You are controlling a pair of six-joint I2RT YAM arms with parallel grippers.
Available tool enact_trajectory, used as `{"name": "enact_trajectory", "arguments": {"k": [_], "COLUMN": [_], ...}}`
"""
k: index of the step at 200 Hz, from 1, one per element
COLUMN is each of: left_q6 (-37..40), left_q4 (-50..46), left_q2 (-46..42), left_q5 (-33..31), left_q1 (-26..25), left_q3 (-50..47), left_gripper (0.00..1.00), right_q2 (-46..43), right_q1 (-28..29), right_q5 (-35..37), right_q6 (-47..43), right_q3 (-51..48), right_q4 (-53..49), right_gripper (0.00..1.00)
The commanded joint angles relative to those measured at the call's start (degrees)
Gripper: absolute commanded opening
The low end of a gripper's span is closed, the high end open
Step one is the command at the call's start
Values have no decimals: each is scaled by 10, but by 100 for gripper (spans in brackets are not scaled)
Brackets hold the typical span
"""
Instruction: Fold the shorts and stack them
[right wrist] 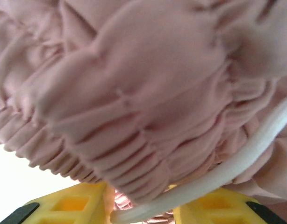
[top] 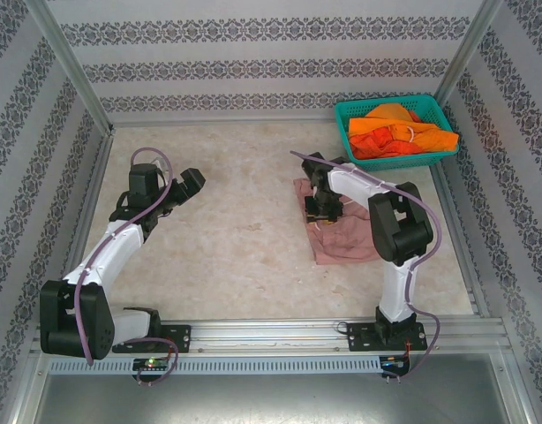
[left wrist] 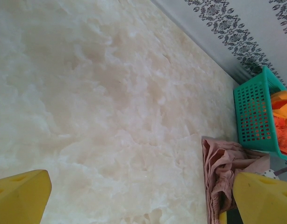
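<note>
The right claw (top: 322,210) pinches the pink shorts (top: 346,238) by their waistband (right wrist: 134,116), right of centre, probably to spread them for folding; the left claw (top: 190,181) hangs wide open.

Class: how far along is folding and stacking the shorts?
Done: nothing stacked yet. In hand: the right gripper pinches the dusty pink cloth shorts at their waistband; the left gripper hangs open. Left: the bright orange cloth shorts lie in the teal plastic mesh basket.

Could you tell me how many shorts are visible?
2 or more: pink shorts on the table at the right end effector; orange shorts heaped in the basket, possibly several.
</note>
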Motion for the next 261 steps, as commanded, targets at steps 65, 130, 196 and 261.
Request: {"name": "enact_trajectory", "arguments": {"k": [65,130,196,261], "left_q6": [1,5,1,3], "left_q4": [21,24,28,17], "left_q2": [-16,-21,-27,-38], "left_q5": [11,18,24,29], "left_q1": [16,26,32,35], "left_q3": [-19,-25,-27,-20], "left_gripper": [100,100,100,100], "right_q2": [-70,-108,-254,-142], "right_q1": [-173,-258,-194,-193], "right_q5": [46,147,-31,77], "right_q6": [-80,-167,-109,-52], "right_q3": [-123,-147,-60,215], "right_q4": [-24,-6,-4,47], "right_gripper": [37,36,64,81]}}
